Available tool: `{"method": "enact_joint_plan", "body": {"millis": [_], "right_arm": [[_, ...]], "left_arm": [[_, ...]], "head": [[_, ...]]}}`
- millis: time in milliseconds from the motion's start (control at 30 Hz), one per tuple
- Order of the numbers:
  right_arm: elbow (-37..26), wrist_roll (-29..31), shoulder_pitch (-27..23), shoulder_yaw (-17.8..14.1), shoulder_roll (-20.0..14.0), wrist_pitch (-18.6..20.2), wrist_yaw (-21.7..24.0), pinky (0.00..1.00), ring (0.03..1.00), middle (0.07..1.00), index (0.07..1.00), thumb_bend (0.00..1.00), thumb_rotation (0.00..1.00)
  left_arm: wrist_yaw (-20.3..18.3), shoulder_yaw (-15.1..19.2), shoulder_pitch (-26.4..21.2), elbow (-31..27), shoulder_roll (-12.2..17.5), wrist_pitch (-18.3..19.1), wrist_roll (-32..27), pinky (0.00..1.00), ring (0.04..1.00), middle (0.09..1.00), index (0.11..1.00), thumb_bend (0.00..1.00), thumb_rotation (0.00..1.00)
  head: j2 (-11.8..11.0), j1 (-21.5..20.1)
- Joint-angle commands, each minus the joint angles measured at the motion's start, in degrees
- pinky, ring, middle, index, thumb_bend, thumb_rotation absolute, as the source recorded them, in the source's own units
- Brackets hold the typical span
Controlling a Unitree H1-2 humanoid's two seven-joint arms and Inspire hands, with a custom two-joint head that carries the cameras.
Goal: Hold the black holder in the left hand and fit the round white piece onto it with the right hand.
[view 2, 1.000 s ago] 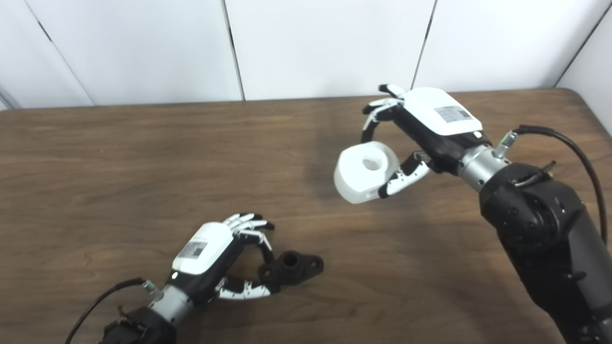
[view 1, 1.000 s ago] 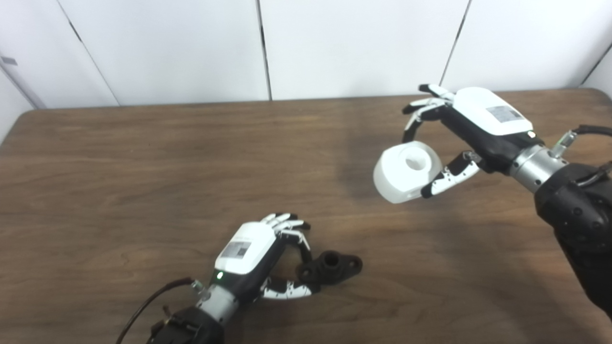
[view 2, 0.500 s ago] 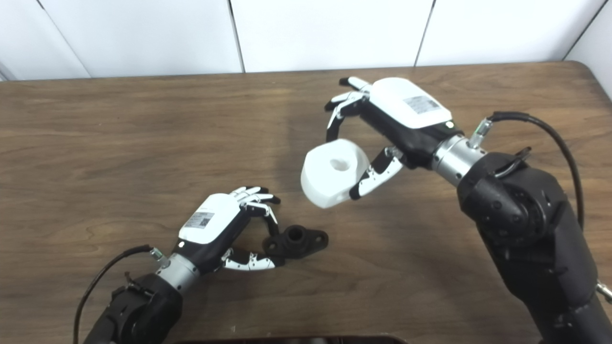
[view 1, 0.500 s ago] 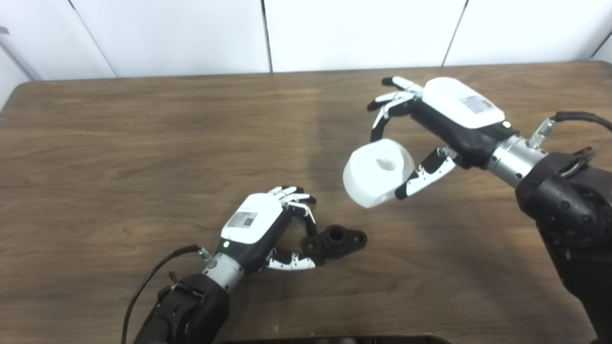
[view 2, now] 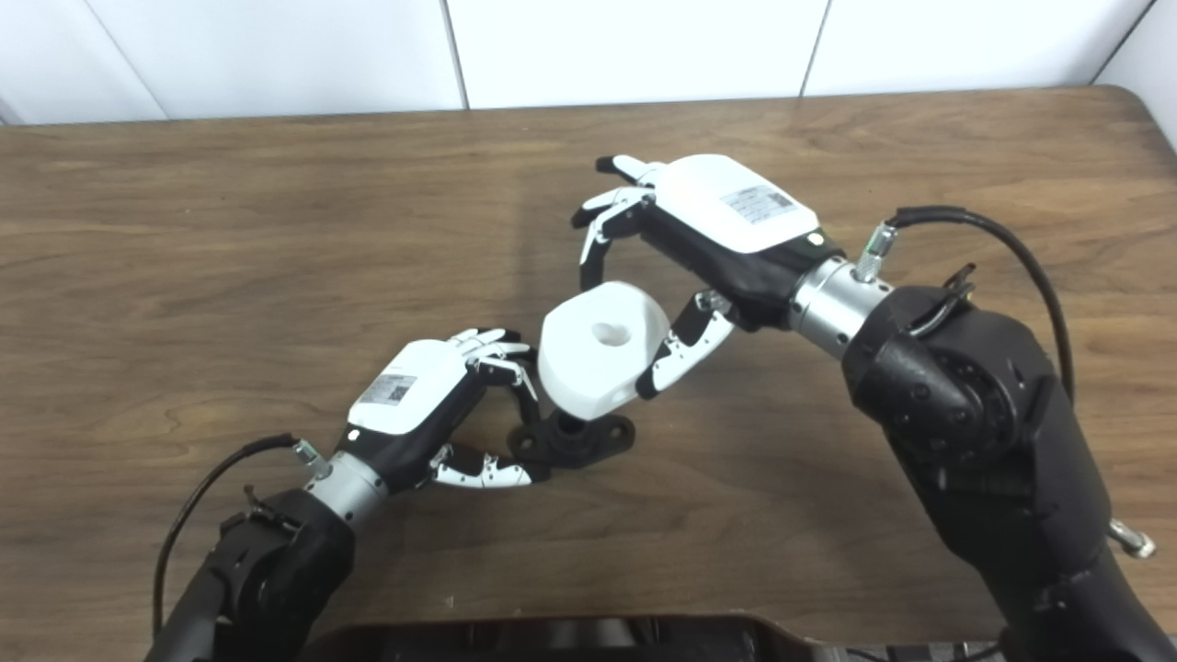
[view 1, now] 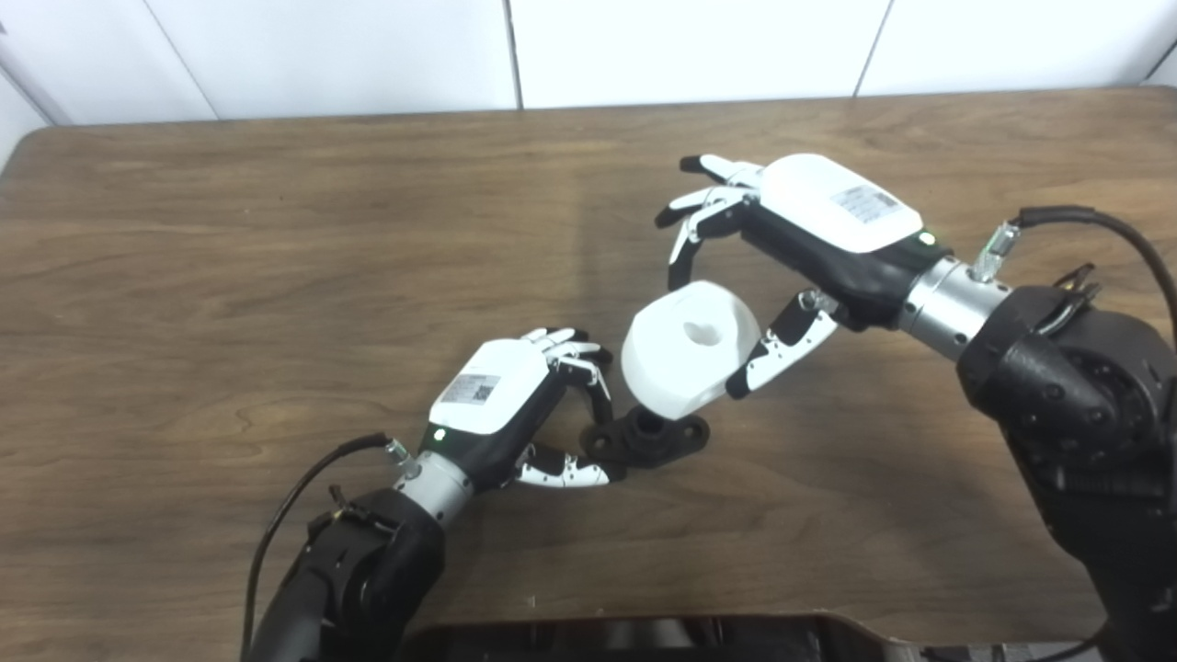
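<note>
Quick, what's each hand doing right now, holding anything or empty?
Left hand: shut on the black holder, which sits on the table.
Right hand: shut on the round white piece, held just above the holder.

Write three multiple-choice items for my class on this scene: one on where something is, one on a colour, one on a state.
1. Where is the white piece?
A. Flat on the table
B. Just above the holder
C. In the left hand

2. What colour is the holder?
A. Black
B. Red
C. White

3. What is the left hand doing?
A. Hanging open, away from everything
B. Holding the white piece
C. Gripping the holder's end

Answers:
1 B: the right hand holds it in the air, overlapping the holder's top in both views.
2 A: it shows dark against the brown table.
3 C: fingers and thumb close on the holder's left end.
</note>
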Motion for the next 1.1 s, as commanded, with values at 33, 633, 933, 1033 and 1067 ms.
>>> {"method": "enact_joint_plan", "body": {"millis": [33, 633, 933, 1033, 1067], "right_arm": [[-2.41, -0.33, -2.74, -0.73, 0.02, -0.32, 0.45, 0.92, 0.970, 0.821, 0.482, 0.52, 0.14], [-2.31, 0.40, -1.13, 0.35, 0.81, -1.22, 3.08, 0.97, 0.976, 0.829, 0.484, 0.52, 0.14], [-0.65, -1.43, 0.68, 1.49, 1.86, -2.76, 2.15, 1.00, 0.977, 0.825, 0.483, 0.52, 0.14], [-0.33, -2.15, 1.15, 1.51, 2.43, -2.88, 2.16, 1.00, 0.984, 0.826, 0.483, 0.52, 0.14], [-0.28, -2.36, 1.28, 1.48, 2.60, -2.93, 2.23, 1.00, 0.986, 0.827, 0.483, 0.52, 0.14]], "left_arm": [[-2.49, -0.31, 0.33, 0.46, 0.42, 1.53, 0.25, 0.91, 0.911, 0.829, 0.487, 0.52, 0.05], [-3.76, -0.07, 0.10, -0.45, -0.12, 2.58, 0.14, 0.91, 0.912, 0.829, 0.487, 0.52, 0.05], [-4.21, -0.35, 0.13, -1.13, 0.01, 3.03, 0.50, 0.91, 0.912, 0.831, 0.487, 0.52, 0.05], [-4.42, -0.27, 0.16, -1.42, -0.03, 3.23, 0.42, 0.92, 0.913, 0.831, 0.487, 0.52, 0.05], [-4.46, -0.26, 0.17, -1.48, -0.02, 3.27, 0.41, 0.92, 0.913, 0.831, 0.487, 0.52, 0.05]], "head": [[0.33, -0.11], [1.42, 0.26], [1.38, 0.66], [1.51, 0.97], [1.51, 0.97]]}}
